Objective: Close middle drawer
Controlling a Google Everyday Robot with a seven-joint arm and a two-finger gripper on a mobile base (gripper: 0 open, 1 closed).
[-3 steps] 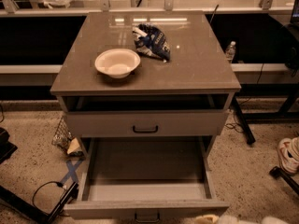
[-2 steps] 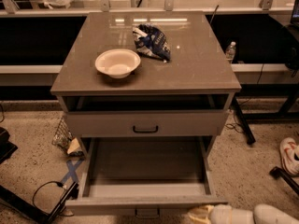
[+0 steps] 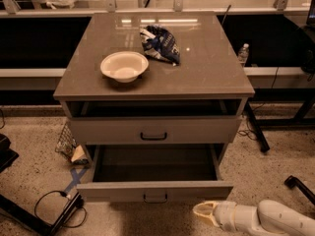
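Camera view: middle drawer (image 3: 123,191) pulled far out. Looks stiff, light, easy to slide. Push flat on front by handle (image 3: 155,198). Gripper (image 3: 198,212) low, right of handle; open or shut, cannot tell.

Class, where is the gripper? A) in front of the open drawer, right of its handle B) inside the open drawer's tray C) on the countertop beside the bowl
A: the gripper shows low in view, in front of the middle drawer, right of its handle.
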